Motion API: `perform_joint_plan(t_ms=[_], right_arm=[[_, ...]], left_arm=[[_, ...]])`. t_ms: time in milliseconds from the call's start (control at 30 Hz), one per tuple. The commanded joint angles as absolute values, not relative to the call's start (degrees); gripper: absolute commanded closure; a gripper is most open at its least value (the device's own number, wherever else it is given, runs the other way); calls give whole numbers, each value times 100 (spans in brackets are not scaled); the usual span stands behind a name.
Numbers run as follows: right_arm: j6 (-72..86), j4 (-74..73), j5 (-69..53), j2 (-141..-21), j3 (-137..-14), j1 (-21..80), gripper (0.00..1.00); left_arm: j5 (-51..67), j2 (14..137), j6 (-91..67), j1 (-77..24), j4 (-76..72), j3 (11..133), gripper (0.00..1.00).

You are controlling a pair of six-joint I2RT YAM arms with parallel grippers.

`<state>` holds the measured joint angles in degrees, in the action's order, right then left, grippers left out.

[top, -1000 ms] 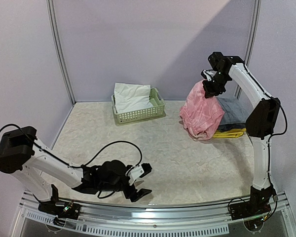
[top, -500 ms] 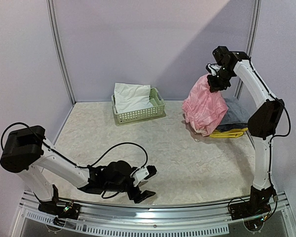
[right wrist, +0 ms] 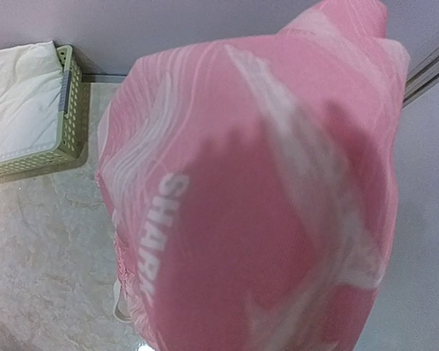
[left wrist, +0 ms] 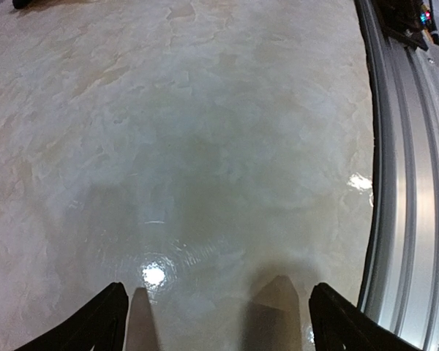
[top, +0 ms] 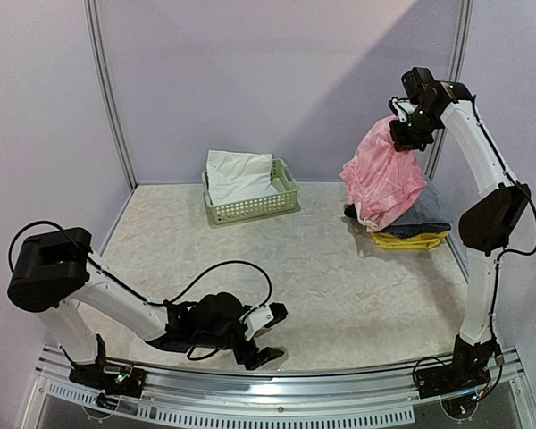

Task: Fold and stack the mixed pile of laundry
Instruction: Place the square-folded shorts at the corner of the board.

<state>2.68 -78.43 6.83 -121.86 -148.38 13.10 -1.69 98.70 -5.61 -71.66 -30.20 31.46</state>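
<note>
the right fingers point(top: 403, 136) are pinched tight on the top of the pink piece point(top: 386, 179) and hold it up high at the far right, close to the wall. the cloth hangs down in a loose bunch, and its low end is right at the folded clothes point(top: 413, 234), a dark blue one on a yellow one; it is hard to tell if it touches them. the white piece point(top: 238, 174) lies in the green basket point(top: 253, 210) at the far middle. the left fingers point(top: 265, 334) are spread wide with nothing in them, low over the near part of the tabletop point(top: 330, 286). the step in hand looks like getting the pink piece up and out so it can be laid flat. to do it well, the right arm should lift the cloth clear of the folded clothes so they do not get pulled over, then bring it to the bare middle of the tabletop and let it down slowly, low end first, so it spreads out and does not bunch. the left fingers could help by taking a second corner. in the right wrist view, white letters point(right wrist: 159, 235) on the pink cloth read "shark"; any more words are hidden in the folds.
</note>
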Motion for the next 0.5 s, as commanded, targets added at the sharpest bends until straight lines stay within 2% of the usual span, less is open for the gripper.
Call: perform_joint_plan(t_ms=[0, 467], right_arm=[[182, -7633, 819, -12316, -14652, 1080, 100], [-671, -7189, 1012, -13016, -14450, 588, 100]], left_arm=[[-155, 9986, -574, -7110, -3108, 3197, 13], [-176, 10293, -681, -7110, -3055, 3365, 13]])
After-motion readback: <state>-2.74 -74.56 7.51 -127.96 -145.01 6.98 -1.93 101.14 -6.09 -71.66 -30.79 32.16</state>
